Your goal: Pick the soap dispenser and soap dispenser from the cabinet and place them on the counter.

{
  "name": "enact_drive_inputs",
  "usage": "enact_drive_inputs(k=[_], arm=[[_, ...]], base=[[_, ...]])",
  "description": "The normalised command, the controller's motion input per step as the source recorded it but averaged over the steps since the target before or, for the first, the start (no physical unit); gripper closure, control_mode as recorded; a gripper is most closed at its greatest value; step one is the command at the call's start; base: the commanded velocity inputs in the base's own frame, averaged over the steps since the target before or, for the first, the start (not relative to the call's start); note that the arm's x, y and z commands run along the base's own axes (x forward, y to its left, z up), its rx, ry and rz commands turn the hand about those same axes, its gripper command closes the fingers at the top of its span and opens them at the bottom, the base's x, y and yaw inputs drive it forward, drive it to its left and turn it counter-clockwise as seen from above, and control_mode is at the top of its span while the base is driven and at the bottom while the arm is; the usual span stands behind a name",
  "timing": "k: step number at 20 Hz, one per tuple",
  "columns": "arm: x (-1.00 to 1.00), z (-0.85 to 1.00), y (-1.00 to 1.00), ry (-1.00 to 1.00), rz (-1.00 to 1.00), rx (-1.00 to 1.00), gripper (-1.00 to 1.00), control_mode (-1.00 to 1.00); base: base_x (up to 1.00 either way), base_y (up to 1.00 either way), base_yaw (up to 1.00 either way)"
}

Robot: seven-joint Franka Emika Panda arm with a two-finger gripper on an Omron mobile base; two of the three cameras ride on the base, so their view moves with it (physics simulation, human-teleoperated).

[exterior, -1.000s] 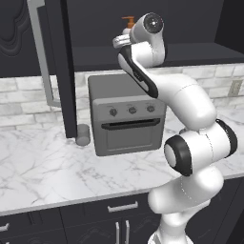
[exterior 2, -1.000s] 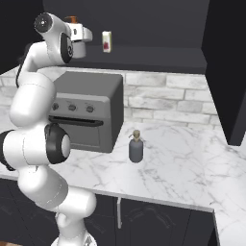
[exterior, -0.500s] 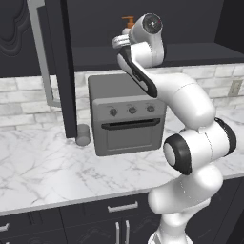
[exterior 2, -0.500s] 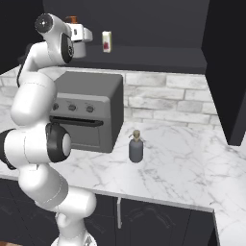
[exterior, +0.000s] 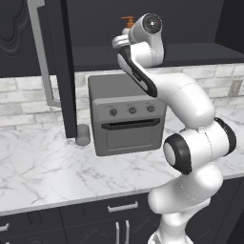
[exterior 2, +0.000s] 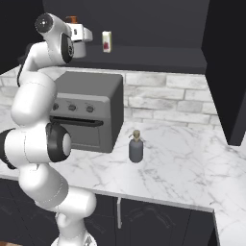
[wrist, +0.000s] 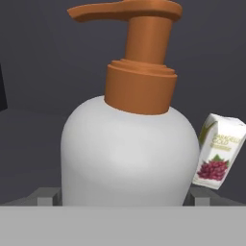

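Your end effector (wrist: pixel 124 199) stands wide open inside the black wall cabinet (exterior 2: pixel 158 24), one fingertip (wrist: pixel 47 197) either side of the white pump bottle with the orange pump (wrist: pixel 129 149), gripping nothing. A small white carton (wrist: pixel 218 151) sits at its 3 o'clock. The slim dark grey bottle with a tan pump (exterior 2: pixel 136 148) stands on the white marble tabletop (exterior 2: pixel 182 168).

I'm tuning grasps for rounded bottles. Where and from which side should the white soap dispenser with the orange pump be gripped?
Grip the white soap dispenser across its wide rounded body, below the orange pump, coming in level from the cabinet's open front. It stands upright, and the end effector already has a finger on each side.
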Motion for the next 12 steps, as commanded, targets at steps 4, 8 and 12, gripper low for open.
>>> enact_drive_inputs(k=[4, 8, 12], arm=[[0.00, 0.00, 0.00, 0.00, 0.00, 0.00, 1.00, -1.00], [0.00, 0.00, 0.00, 0.00, 0.00, 0.00, 1.00, -1.00], [-0.02, 0.04, 0.00, -0.01, 0.00, 0.00, 1.00, -1.00]], base=[[0.00, 0.00, 0.00], [0.00, 0.00, 0.00], [0.00, 0.00, 0.00]])
